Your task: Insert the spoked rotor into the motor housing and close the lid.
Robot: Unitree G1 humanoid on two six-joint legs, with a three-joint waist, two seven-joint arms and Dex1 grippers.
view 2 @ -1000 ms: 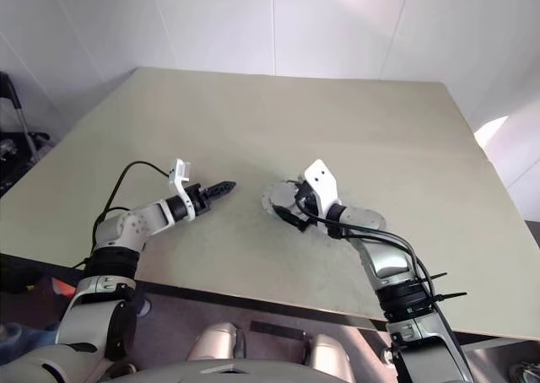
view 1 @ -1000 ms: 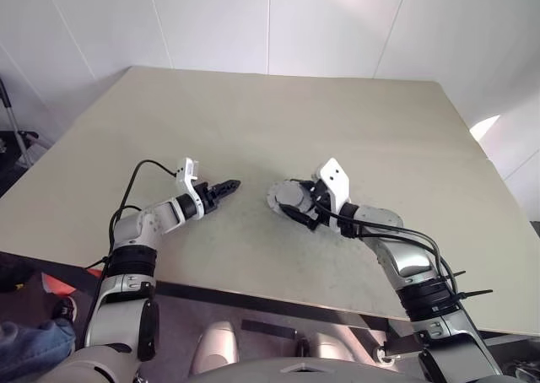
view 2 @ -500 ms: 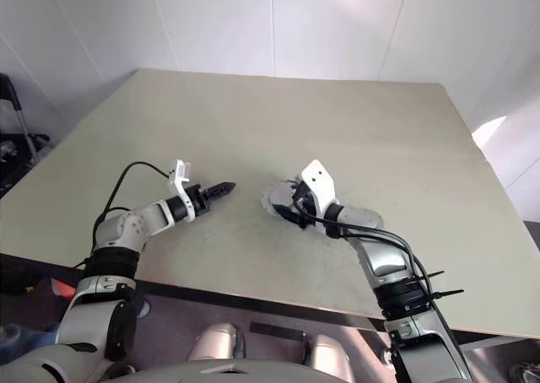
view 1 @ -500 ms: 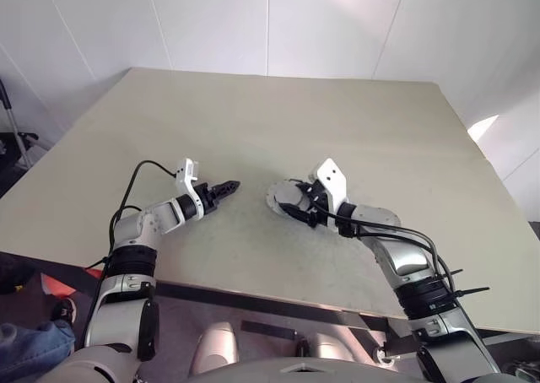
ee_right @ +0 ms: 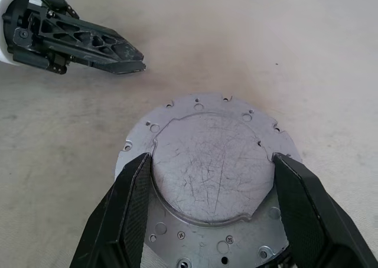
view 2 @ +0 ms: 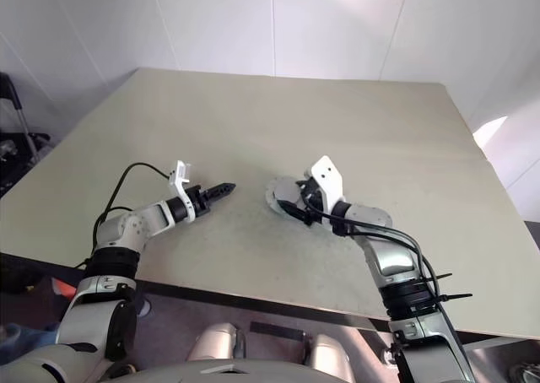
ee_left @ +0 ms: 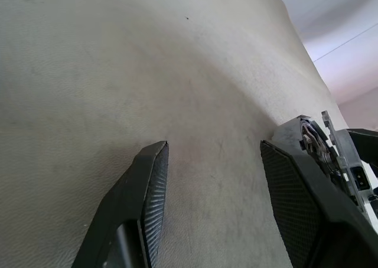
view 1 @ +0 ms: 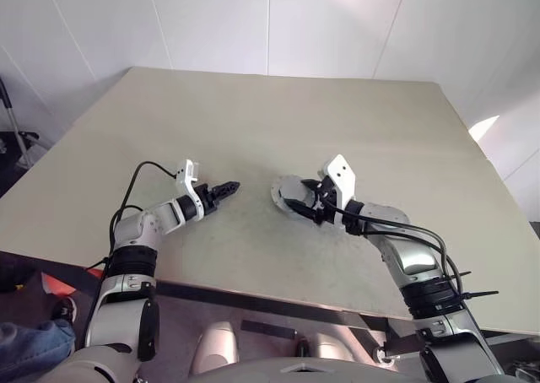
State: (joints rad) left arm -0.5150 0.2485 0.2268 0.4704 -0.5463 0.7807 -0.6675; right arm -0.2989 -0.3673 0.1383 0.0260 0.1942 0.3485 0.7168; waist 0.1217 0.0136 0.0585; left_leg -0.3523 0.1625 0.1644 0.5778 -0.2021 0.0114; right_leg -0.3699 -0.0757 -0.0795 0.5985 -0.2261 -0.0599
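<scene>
1. Progress looks late to me: one round silver assembly (ee_right: 214,185) lies flat on the counter (view 1: 253,121), and I see no separate spoked rotor or copper windings anywhere. I judge, without being sure, that the rotor sits inside the motor housing and the lid already covers it.

2. What may be left is only confirming the lid is seated fully and letting go; I cannot tell from here whether it is pressed home.

3. My right gripper (ee_right: 214,164) has its fingers (ee_right: 133,188) on either side of the raised round centre of the silver piece, close against its edge. Whether they squeeze it or merely flank it, I cannot tell.

4. My left gripper (view 1: 226,186) hovers low over bare counter, well apart from the assembly to its right, fingers (ee_left: 149,179) spread and grasping nothing.

5. The lid's top is a scratched, dull-silver disc stepped up from a wider flat flange dotted with small holes and notched at the rim. It lies level, near the counter's middle, just ahead of my right wrist.
</scene>
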